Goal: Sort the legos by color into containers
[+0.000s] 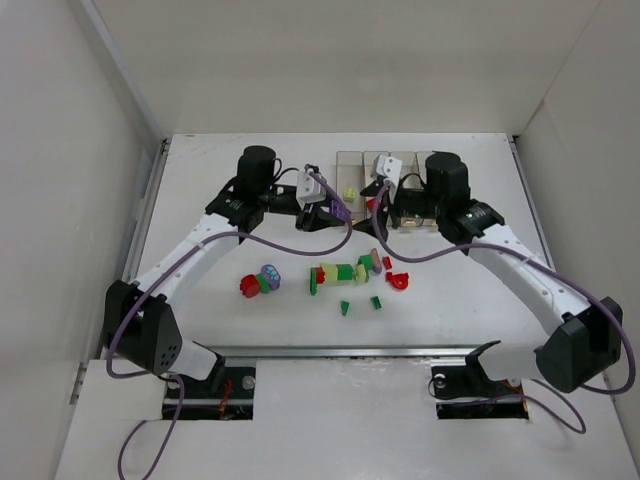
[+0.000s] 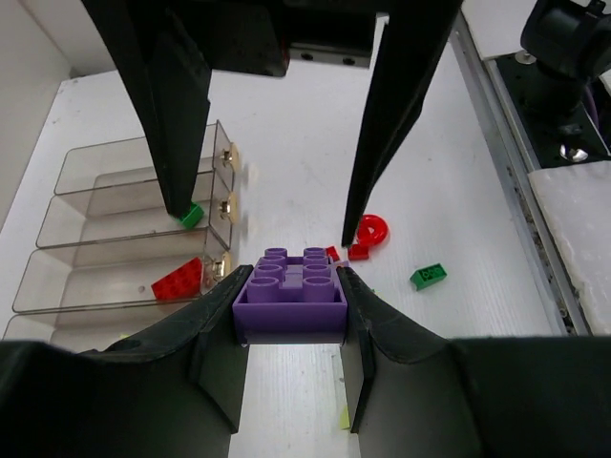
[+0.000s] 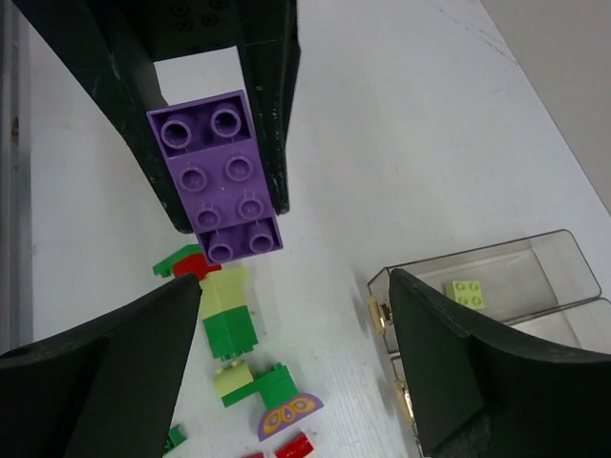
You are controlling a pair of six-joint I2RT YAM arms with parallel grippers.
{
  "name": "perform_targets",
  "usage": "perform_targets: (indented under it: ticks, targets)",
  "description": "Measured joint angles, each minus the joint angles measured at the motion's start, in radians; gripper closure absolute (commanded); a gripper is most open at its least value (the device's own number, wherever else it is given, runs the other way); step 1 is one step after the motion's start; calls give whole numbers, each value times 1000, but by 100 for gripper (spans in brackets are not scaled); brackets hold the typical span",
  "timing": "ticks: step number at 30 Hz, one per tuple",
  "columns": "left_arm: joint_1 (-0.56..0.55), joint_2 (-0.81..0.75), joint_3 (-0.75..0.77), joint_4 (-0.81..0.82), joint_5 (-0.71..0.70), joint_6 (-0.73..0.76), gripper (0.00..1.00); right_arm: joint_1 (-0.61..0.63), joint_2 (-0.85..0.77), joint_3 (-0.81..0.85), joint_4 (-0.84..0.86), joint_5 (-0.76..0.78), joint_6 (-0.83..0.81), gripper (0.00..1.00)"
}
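A: Entry one, left end effector (image 2: 290, 286)?
B: Clenched on a purple brick (image 3: 218, 176), two studs by four. The fingers press on its long sides and it is raised off the bench (image 1: 200, 190).

A: Entry two, right end effector (image 3: 296, 279)?
B: Released. Its fingers are spread wide with nothing between them. It hangs just beside the left one, near the containers (image 1: 350, 158).

A: Containers, contents?
B: Four clear bins joined in a row at the far middle of the bench.
- End bin: one yellow-green brick (image 3: 465, 293).
- Another bin: one green brick (image 2: 192, 216), under the tip of a right finger.
- Next bin: one red brick (image 2: 179, 280).
- Fourth bin: cannot tell.

A: Loose legos?
B: A row of green, pale yellow and red pieces (image 1: 345, 272) lies on the bench nearer the arm bases. A small clump of purple, green and red (image 1: 262, 282) sits to its left. A red ring (image 2: 370, 229) has two small green pieces (image 2: 429, 276) near it.

A: Surface and room?
B: White bench, with white walls (image 1: 60, 150) on three sides.
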Motion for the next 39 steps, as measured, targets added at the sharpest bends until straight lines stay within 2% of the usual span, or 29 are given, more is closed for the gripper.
perform_targets:
  ticks: [4,5,8,11,16,18,19,20,22,23,24,27,28,29,35,39]
  targets:
    - [-1,7,18,-37,31,26,100,40,34,3,0,11,-32,23]
    - [-1,7,20,-43,35,31,100,48,40,5,0,11,-36,28]
    - [-1,7,26,-59,44,43,100,68,58,15,1,12,-46,34]
    - [0,7,27,-64,46,51,100,83,60,17,0,12,-51,45]
    - [0,7,33,-65,43,58,100,97,60,27,-5,12,-50,56]
    - [0,7,34,-63,40,61,100,100,60,28,-8,12,-51,67]
    - [0,7,34,-65,40,61,100,101,60,29,-9,12,-51,88]
    - [0,7,34,-65,41,61,100,102,61,29,-11,13,-50,97]
    - [1,7,34,-66,40,61,100,103,66,35,-15,16,-43,100]
    - [2,7,34,-66,37,61,95,103,69,38,-16,17,-39,100]
    - [5,7,34,-66,35,61,71,103,73,42,-16,18,-34,100]
    - [7,7,34,-66,31,64,34,104,81,47,-16,35,-20,100]
    - [4,7,34,-69,32,64,9,104,84,49,-10,48,-10,100]
    - [2,7,34,-71,31,67,0,104,85,49,-7,62,-4,100]
    - [-9,6,34,-90,-21,61,0,88,88,50,-5,156,48,100]
    - [-16,5,20,-46,-184,19,0,27,124,54,5,183,151,100]
